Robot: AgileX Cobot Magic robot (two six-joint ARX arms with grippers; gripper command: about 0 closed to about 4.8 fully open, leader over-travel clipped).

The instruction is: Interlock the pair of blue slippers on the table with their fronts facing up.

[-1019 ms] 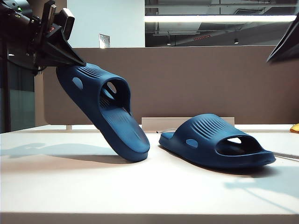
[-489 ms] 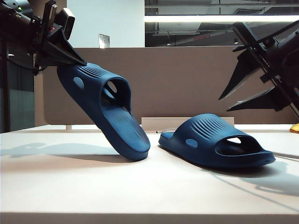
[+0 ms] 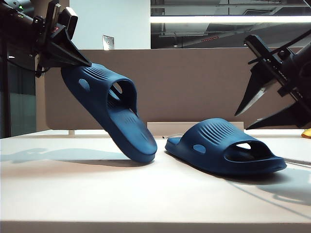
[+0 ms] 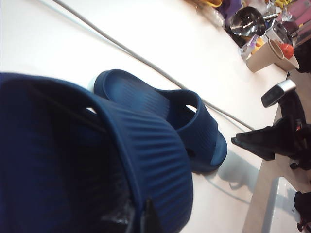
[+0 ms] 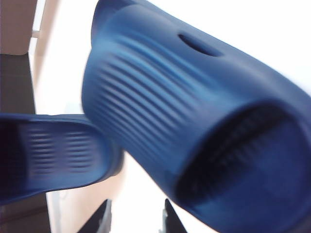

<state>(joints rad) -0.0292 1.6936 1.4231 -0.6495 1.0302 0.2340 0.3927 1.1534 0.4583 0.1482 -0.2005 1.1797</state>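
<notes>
Left gripper (image 3: 80, 62), high at the left, pinches the toe end of one blue slipper (image 3: 109, 109); this slipper hangs steeply tilted below the gripper, its heel end on or just above the white table (image 3: 97, 194). Right gripper (image 3: 257, 109), lowered at the right with fingers spread, hangs above and just beyond the second slipper (image 3: 223, 145), gripping nothing. That slipper lies flat on the table, sole down, just beside the tilted one; whether they touch cannot be told. A brown panel (image 3: 194, 87) stands behind both.
</notes>
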